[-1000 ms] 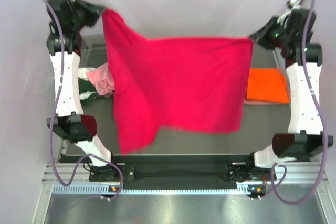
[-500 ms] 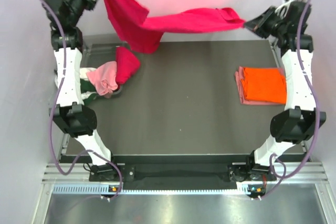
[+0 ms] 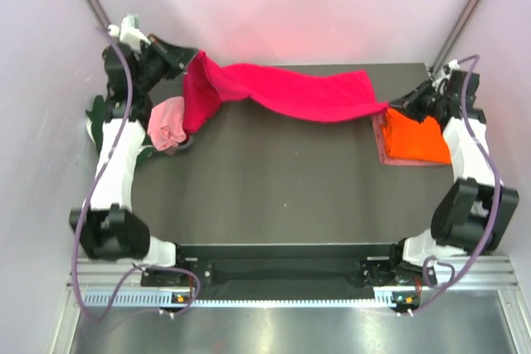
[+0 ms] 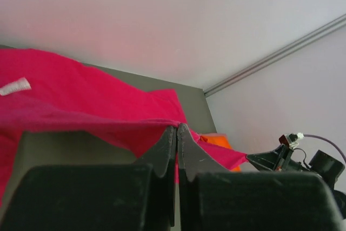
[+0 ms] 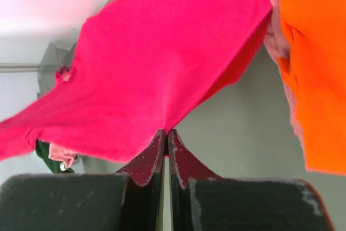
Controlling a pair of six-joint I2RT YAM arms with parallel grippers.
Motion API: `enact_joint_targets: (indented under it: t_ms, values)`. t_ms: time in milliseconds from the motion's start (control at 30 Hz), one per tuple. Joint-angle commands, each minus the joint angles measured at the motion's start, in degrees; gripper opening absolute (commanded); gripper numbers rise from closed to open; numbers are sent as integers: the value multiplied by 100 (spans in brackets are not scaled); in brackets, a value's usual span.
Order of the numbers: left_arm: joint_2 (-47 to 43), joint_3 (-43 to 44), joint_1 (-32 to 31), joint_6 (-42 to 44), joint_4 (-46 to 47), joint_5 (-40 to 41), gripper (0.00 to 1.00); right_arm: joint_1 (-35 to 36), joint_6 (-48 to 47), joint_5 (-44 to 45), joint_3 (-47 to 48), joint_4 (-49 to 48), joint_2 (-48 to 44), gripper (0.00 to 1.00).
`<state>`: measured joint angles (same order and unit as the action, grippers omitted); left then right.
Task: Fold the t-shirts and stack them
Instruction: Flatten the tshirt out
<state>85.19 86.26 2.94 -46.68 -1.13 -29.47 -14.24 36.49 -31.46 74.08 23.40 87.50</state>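
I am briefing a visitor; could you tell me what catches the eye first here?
The crimson shirt stretches across the far side of the table, its ends pinched in the left claw and right claw. Next, the folded orange shirt at the right edge and a crumpled pink shirt at the left.

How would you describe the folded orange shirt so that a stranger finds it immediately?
On the dark table, go to the right edge. There the orange t-shirt lies folded flat on top of a salmon pink shirt. Nothing else in sight is orange.
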Motion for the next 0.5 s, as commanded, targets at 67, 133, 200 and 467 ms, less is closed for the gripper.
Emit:
enact_joint_targets:
  t_ms: [67, 133, 200, 467]
  values:
    - [-1653, -1108, 49, 615, -194, 363, 0, -53, -335, -27, -1026, -415, -1314, 0]
    - [-2215, -1365, 40, 686, -527, 372, 0, -44, -458, 52, -1412, -345, -1673, 0]
    - [-2784, -1804, 40, 747, -695, 276, 0, -44, -502, 131, -1694, -266, -1955, 0]
    - [-4518, -2789, 40, 923, -2169, 267, 0, -44, -775, 957, -2662, 595, -3686, 0]
